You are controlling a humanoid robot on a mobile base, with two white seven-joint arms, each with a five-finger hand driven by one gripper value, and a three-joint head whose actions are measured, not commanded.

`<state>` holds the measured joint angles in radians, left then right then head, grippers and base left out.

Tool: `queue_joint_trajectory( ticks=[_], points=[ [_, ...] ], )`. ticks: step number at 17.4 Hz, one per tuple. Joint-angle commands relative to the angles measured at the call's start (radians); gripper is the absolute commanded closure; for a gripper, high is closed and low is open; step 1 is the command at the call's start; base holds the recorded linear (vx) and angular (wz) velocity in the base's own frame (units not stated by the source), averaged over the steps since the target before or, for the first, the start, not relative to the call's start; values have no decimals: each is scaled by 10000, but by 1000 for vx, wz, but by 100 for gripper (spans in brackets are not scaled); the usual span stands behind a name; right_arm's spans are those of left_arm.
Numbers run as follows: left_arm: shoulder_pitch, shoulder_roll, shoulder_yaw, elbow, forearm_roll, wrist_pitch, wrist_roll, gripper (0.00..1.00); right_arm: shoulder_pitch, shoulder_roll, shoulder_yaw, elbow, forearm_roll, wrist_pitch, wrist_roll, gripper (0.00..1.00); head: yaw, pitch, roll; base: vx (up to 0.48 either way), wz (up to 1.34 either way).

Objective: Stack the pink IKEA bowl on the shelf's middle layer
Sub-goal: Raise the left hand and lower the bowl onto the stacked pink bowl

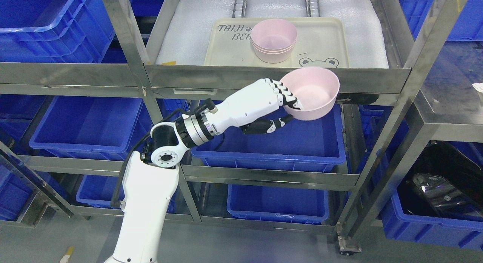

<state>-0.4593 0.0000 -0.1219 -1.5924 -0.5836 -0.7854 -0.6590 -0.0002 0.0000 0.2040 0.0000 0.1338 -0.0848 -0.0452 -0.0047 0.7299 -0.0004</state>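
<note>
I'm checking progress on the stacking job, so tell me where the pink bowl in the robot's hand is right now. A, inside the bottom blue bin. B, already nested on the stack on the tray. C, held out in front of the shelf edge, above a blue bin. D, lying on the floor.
C: the left hand grips the pink bowl by its rim in front of the shelf edge, over the blue bin, apart from the stack of bowls on the tray.

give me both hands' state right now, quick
Left hand: closed on the pink bowl, fingers over its rim, in front of the shelf edge.
Right hand: not in view.
</note>
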Motion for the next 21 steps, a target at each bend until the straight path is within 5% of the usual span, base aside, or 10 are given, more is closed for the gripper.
queue_joint_trajectory(
  ticks=[1,6,11,21],
  points=[
    [-2428,175,1140,352,-99,395,-327,97,156,-175,0,-175,-3,4,-8,0,0,0,0,29,-27],
    [-4469,1733,1373,3414,-391,1258,-589,97,156,-175,0,-175,-3,4,-8,0,0,0,0,5,0],
    [-6098,1780,254,6409,-622,1518,-681,97,156,-175,0,-175,-3,4,-8,0,0,0,0,0,0],
    [-6451,752,-1265,9280,-637,1549,-743,96,156,-175,0,-175,-3,4,-8,0,0,0,0,0,0]
  ],
)
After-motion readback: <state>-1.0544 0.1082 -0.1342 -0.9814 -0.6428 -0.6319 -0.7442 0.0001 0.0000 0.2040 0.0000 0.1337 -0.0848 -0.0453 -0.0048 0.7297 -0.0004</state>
